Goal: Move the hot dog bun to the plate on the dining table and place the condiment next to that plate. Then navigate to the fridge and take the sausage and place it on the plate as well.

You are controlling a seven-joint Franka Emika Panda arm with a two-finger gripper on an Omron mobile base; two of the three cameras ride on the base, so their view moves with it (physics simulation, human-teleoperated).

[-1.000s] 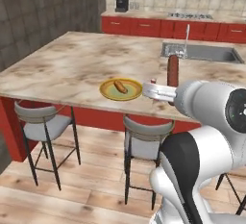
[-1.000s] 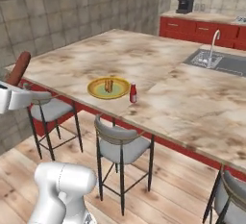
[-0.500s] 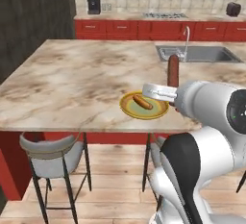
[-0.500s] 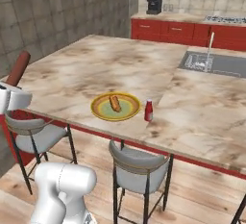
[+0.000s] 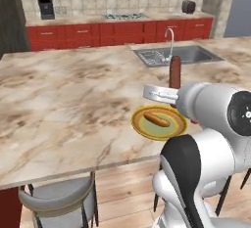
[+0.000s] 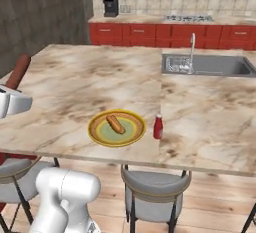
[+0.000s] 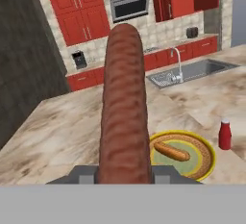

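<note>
The dining table (image 6: 75, 92) spreads wide across the kitchen, its marble top carrying the sink (image 6: 210, 66) and tap at the far right, so the near edge is the reachable side for the arm. Near that edge sits the plate (image 6: 98, 132), set close enough to the front that a gripper coming in from the base can get over it. The hot dog bun (image 6: 116, 123) lies across the plate's green centre, leaving rim space beside it, which I judge is where the last item should go. The condiment (image 6: 158, 127) stands upright on the table just right of the plate, apart from its rim, out of the approach path. The gripper (image 5: 158, 94) is clenched on the lower end of the sausage (image 7: 124, 103), holding it upright above the near part of the table, so finishing the approach, reaching over the plate, and the lowering and release onto it appear to be left.
</note>
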